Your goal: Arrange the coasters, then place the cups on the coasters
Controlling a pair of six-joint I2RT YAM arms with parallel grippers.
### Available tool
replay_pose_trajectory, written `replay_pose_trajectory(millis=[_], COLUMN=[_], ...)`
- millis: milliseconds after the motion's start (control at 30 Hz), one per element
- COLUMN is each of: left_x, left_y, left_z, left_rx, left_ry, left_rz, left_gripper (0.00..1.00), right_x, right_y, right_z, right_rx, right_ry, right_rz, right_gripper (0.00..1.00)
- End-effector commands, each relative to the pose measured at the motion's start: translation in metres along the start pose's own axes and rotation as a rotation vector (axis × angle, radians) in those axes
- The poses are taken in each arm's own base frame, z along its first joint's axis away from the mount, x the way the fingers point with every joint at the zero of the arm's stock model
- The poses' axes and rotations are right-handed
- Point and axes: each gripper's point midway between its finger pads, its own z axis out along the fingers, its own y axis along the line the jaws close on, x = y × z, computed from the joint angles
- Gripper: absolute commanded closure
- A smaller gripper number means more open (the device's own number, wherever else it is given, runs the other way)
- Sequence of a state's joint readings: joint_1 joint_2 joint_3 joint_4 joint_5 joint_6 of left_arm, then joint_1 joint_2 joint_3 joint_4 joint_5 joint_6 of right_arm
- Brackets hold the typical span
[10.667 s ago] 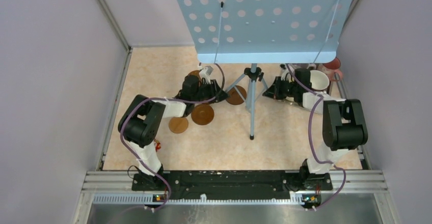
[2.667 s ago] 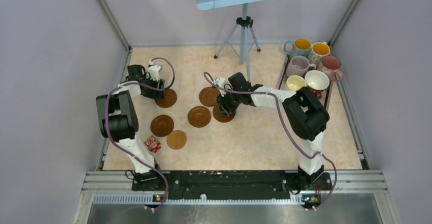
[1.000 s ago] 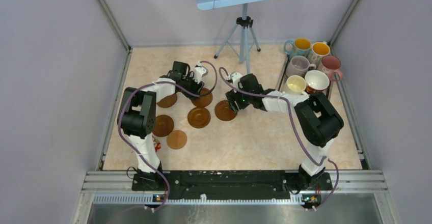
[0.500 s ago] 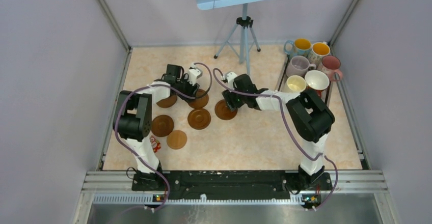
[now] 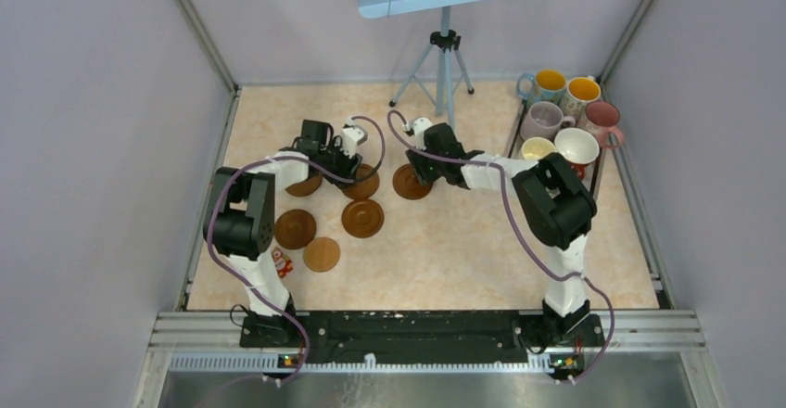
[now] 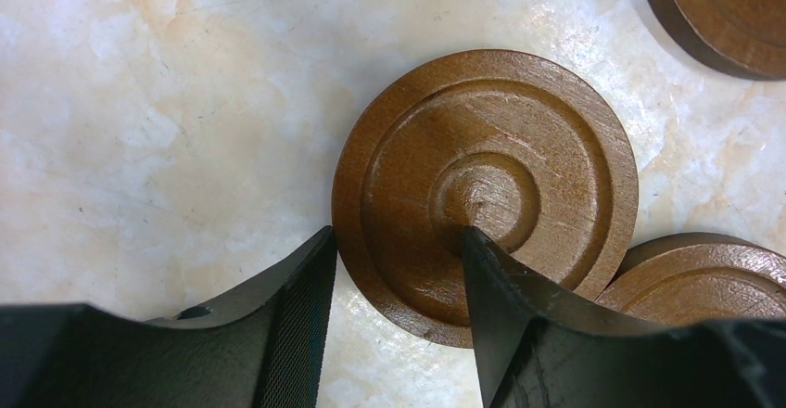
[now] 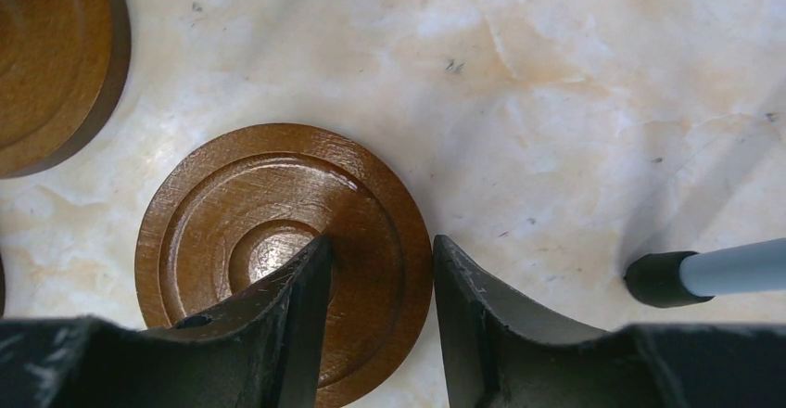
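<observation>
Left hand (image 6: 397, 236) straddles the rim of a dark brown wooden coaster (image 6: 519, 139), carved with rings, on the counter (image 6: 139, 102). Right hand (image 7: 381, 241) straddles the rim of another coaster (image 7: 232, 195) alongside; whether it grips, I cannot tell. Six mugs (image 5: 576, 144) stand far right.

The top external camera sits high above and behind the arm bases, facing down and forward, and takes in the whole desk (image 5: 463, 260) from near edge to far edge. The left wrist camera looks down from close above the desk, past the left end effector (image 6: 397, 241), onto a coaster (image 6: 519, 139). The right wrist camera looks down just as closely past the right end effector (image 7: 380, 246) onto a second coaster (image 7: 232, 204) and a tripod foot (image 7: 656, 279). The overhead view shares both coasters, toward the far edge.
</observation>
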State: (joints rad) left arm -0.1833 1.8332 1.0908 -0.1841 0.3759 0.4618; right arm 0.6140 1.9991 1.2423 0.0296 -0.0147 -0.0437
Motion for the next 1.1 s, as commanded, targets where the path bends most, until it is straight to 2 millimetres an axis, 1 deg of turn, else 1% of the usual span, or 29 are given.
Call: replay_pose_trajectory(millis=[0, 167, 267, 333, 400, 500, 600, 667, 733, 767, 833, 900, 967, 1000, 1033, 1067], left_x=[0.027, 0.027, 0.022, 0.015, 0.004, -0.022, -0.051, -0.063, -0.067, -0.064, -0.054, -0.032, -0.005, 0.012, 0.025, 0.036], left_y=[-0.011, -0.009, -0.010, -0.010, -0.007, -0.001, 0.008, 0.013, 0.015, 0.015, 0.016, 0.021, 0.025, 0.025, 0.029, 0.028], left_z=[-0.005, -0.003, -0.004, -0.007, -0.013, -0.029, -0.052, -0.070, -0.087, -0.095, -0.110, -0.124, -0.137, -0.141, -0.149, -0.154], left_rx=[0.024, 0.020, 0.031, 0.035, 0.035, 0.046, 0.037, 0.035, 0.044, 0.043, 0.039, 0.017, -0.005, -0.011, -0.030, -0.034], left_ry=[0.090, 0.094, 0.082, 0.071, 0.049, -0.014, -0.090, -0.128, -0.154, -0.156, -0.147, -0.124, -0.096, -0.070, -0.063, -0.060], left_rz=[-0.042, -0.056, -0.069, -0.082, -0.093, -0.112, -0.121, -0.136, -0.147, -0.148, -0.143, -0.162, -0.178, -0.179, -0.192, -0.200], left_gripper=[0.42, 0.40, 0.35, 0.30, 0.26, 0.21, 0.18, 0.15, 0.14, 0.13, 0.12, 0.12, 0.12, 0.12, 0.12, 0.12], right_x=[0.002, -0.003, -0.010, -0.021, -0.037, -0.062, -0.084, -0.098, -0.108, -0.111, -0.113, -0.109, -0.103, -0.097, -0.093, -0.088], right_y=[-0.027, -0.031, -0.027, -0.026, -0.019, -0.012, -0.008, -0.005, 0.002, 0.006, 0.022, 0.045, 0.068, 0.083, 0.093, 0.105], right_z=[0.012, 0.013, 0.010, 0.005, -0.004, -0.019, -0.032, -0.041, -0.050, -0.055, -0.063, -0.068, -0.072, -0.072, -0.072, -0.072], right_rx=[0.080, 0.079, 0.056, 0.051, 0.007, -0.032, -0.059, -0.075, -0.097, -0.111, -0.153, -0.203, -0.251, -0.275, -0.292, -0.308], right_ry=[0.020, 0.011, -0.003, -0.030, -0.072, -0.134, -0.195, -0.229, -0.256, -0.264, -0.271, -0.261, -0.245, -0.233, -0.222, -0.212], right_rz=[-0.012, -0.019, -0.024, -0.027, -0.030, -0.039, -0.045, -0.037, -0.029, -0.028, -0.036, -0.047, -0.059, -0.070, -0.078, -0.088], right_gripper=[0.57, 0.57, 0.55, 0.52, 0.49, 0.46, 0.42, 0.41, 0.40, 0.40, 0.40, 0.40, 0.40, 0.40, 0.40, 0.40])
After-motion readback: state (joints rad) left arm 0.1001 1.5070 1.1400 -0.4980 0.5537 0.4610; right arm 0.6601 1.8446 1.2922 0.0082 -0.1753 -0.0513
